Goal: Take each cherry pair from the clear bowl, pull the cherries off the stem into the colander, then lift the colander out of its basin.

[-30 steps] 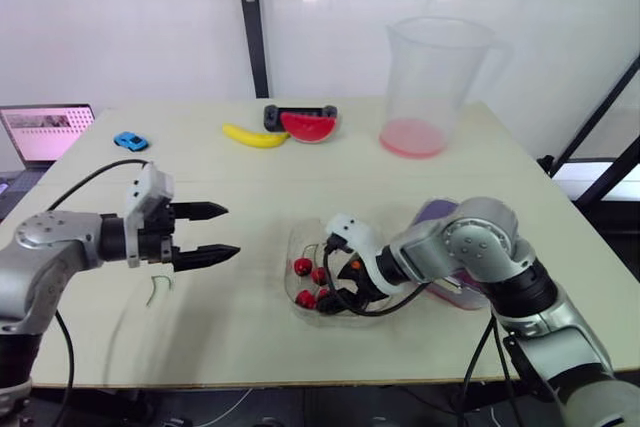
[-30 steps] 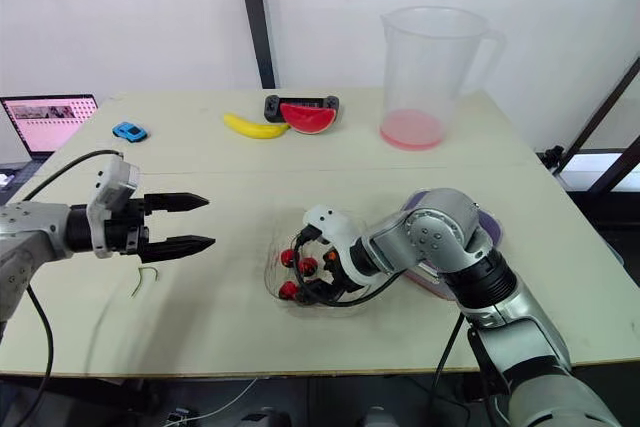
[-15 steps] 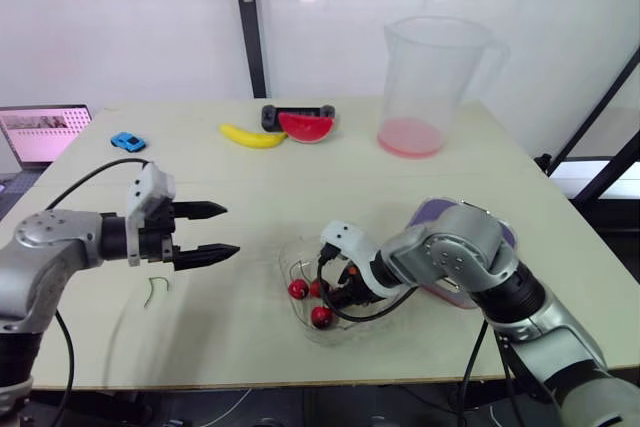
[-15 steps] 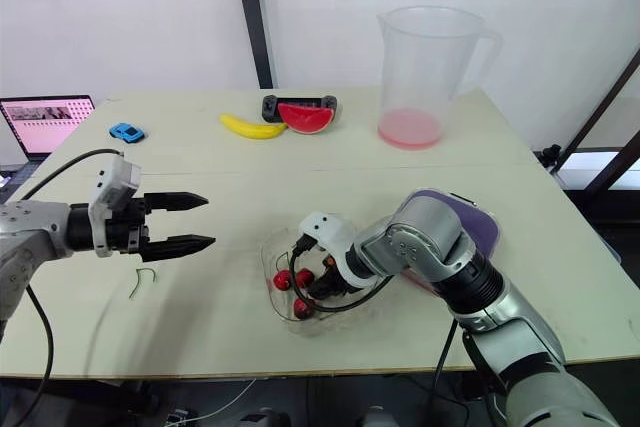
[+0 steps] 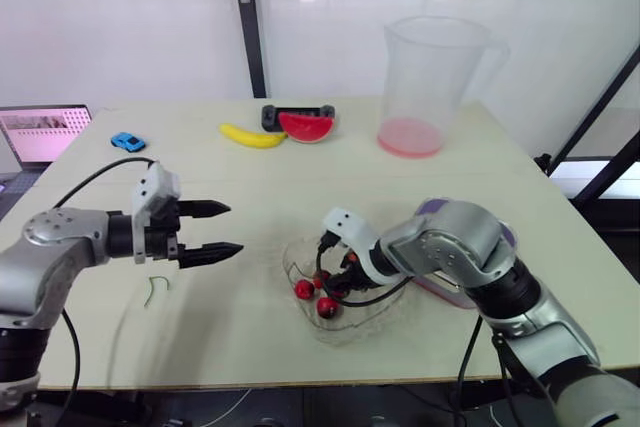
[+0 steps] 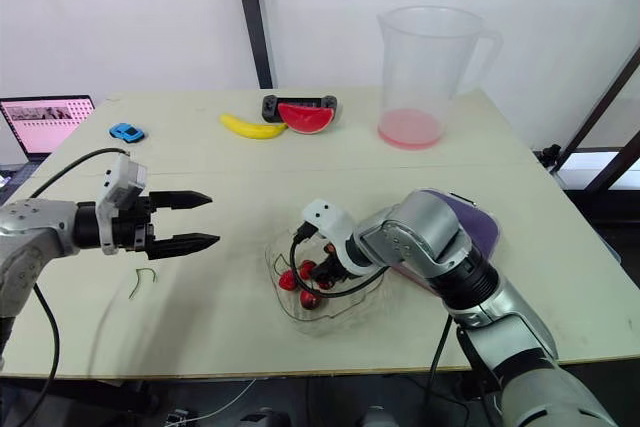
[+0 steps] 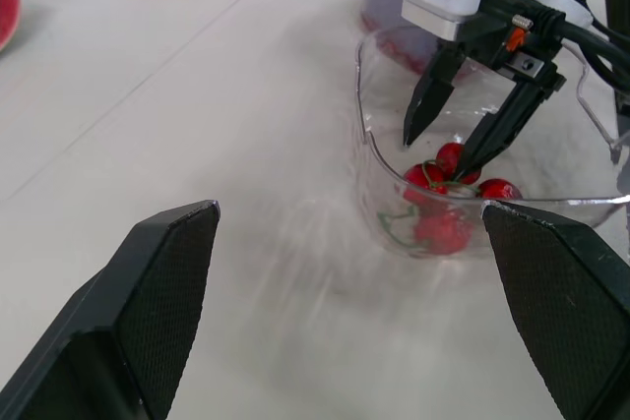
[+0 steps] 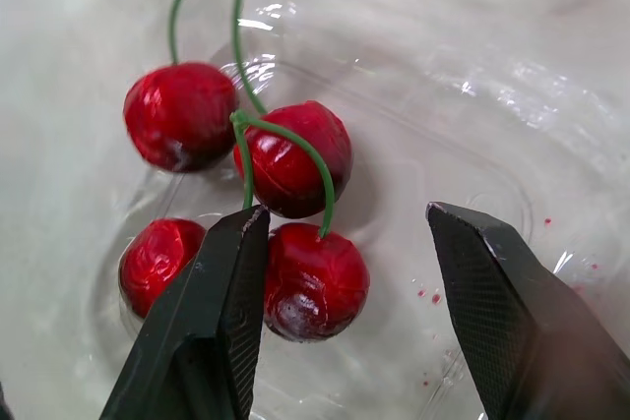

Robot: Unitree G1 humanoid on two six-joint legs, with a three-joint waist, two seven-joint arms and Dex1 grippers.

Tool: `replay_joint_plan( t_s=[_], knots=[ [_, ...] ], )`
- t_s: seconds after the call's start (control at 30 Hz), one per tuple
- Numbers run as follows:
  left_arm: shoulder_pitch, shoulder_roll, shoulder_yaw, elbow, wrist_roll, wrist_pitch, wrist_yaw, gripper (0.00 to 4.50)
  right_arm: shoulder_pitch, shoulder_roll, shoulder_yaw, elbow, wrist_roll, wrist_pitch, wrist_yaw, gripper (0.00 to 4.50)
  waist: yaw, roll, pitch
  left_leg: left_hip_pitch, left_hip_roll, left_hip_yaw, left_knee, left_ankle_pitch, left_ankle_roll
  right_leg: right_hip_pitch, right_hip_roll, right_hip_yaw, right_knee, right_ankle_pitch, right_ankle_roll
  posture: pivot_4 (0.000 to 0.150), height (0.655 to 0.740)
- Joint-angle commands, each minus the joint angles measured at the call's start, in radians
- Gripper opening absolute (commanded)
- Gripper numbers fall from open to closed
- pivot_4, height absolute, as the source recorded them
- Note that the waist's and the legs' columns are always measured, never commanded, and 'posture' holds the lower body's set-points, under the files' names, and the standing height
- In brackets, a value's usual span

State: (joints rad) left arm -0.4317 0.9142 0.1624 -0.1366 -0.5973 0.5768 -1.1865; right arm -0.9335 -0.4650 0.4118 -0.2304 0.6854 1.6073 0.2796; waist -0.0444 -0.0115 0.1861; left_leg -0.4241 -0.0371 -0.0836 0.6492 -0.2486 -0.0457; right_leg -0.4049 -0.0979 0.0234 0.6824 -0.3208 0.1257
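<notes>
Cherries (image 8: 292,156): four red ones are lying in the bottom of the clear bowl (image 6: 275,252), joined in pairs by curved green stems. The bowl is sitting on the near middle part of the table (image 5: 300,177).

Right gripper (image 7: 436,154): it is reaching down inside the bowl from the right. Its two black fingers are standing well apart, with their tips just above the fruit. In the right wrist view one cherry is lying between the fingers, but nothing is being clamped.

Left gripper (image 5: 232,229): it is hovering above the table to the left of the bowl, well apart from it and pointing toward it. Its fingers are spread wide and carrying nothing.

Purple colander (image 6: 480,225): it is sitting just right of the bowl, mostly hidden behind the right arm. Colander and basin cannot be told apart here.

Loose green stem (image 5: 153,290): it is lying on the table near the left gripper, on its near-left side.

Clear pitcher (image 5: 430,77): it is standing upright at the far right, holding a shallow layer of pink liquid.

Banana (image 5: 253,136), watermelon slice (image 5: 307,126) and black controller (image 5: 270,115): they are lying together at the far middle, the slice resting against the controller.

Blue toy car (image 5: 127,141): it is sitting at the far left, near an open laptop (image 5: 42,132) at the table's left edge.
</notes>
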Motion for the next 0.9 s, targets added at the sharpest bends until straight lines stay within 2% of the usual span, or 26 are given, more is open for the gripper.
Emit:
replay_joint_plan(
  t_s=[0.03,0.13,0.23,0.33,0.4,0.47,0.67,0.9],
  knots=[
    [-0.017,-0.004,-0.008,-0.011,0.008,-0.019,0.001,4.50,-0.053,0.015,-0.065,-0.019,-0.007,0.007,-0.005,2.69,0.000,0.000,0.000,0.000,0.000,0.000,0.000,0.000,0.000,0.000,0.000,0.000,0.000,0.000,0.000,0.150,0.7400],
    [-0.021,-0.007,-0.015,-0.008,0.010,-0.022,0.001,4.50,-0.098,-0.045,-0.060,-0.108,0.017,-0.015,0.064,2.69,0.000,0.000,0.000,0.000,0.000,0.000,0.000,0.000,0.000,0.000,0.000,0.000,0.000,0.000,0.000,0.150,0.7400],
    [-0.026,-0.011,-0.020,-0.006,0.009,-0.024,0.003,4.50,-0.094,-0.127,-0.038,-0.203,-0.023,-0.179,0.146,2.69,0.001,0.000,0.000,-0.001,0.000,0.000,0.000,0.000,0.000,0.000,0.000,0.000,0.000,0.000,0.000,0.150,0.7400],
    [-0.034,-0.019,-0.027,0.000,0.011,-0.030,0.000,4.50,-0.066,-0.298,0.051,-0.280,-0.120,-0.408,0.314,2.69,0.003,0.000,0.000,-0.001,0.000,0.000,0.000,0.000,0.000,0.000,0.000,0.000,0.000,0.000,0.000,0.150,0.7400],
    [-0.040,-0.030,-0.024,0.001,0.001,-0.037,-0.008,4.50,-0.079,-0.395,0.124,-0.285,-0.135,-0.446,0.455,2.69,0.002,0.000,0.000,-0.001,0.000,0.000,0.001,0.000,0.000,0.000,0.000,0.000,-0.001,0.000,0.000,0.150,0.7400],
    [-0.044,-0.039,-0.017,-0.003,-0.023,-0.026,-0.019,4.50,-0.099,-0.456,0.221,-0.275,-0.218,-0.513,0.542,2.69,0.000,0.000,0.000,-0.001,0.000,0.000,0.001,0.000,0.000,0.000,0.000,0.000,-0.001,0.000,0.000,0.150,0.7400],
    [-0.038,-0.060,-0.006,-0.038,-0.055,-0.032,-0.035,4.50,-0.083,-0.416,0.333,-0.248,-0.356,-0.617,0.632,2.69,-0.004,0.000,0.000,-0.001,0.001,0.000,0.000,0.000,0.000,-0.001,0.001,0.000,0.000,0.000,0.000,0.150,0.7400],
    [0.022,-0.049,0.037,-0.118,-0.088,-0.058,-0.052,4.50,-0.052,-0.334,0.357,-0.180,-0.469,-0.644,0.643,2.69,0.004,0.000,0.000,-0.001,0.000,0.000,0.001,0.000,0.000,0.000,0.000,0.000,0.000,0.000,0.000,0.150,0.7400]
  ],
)
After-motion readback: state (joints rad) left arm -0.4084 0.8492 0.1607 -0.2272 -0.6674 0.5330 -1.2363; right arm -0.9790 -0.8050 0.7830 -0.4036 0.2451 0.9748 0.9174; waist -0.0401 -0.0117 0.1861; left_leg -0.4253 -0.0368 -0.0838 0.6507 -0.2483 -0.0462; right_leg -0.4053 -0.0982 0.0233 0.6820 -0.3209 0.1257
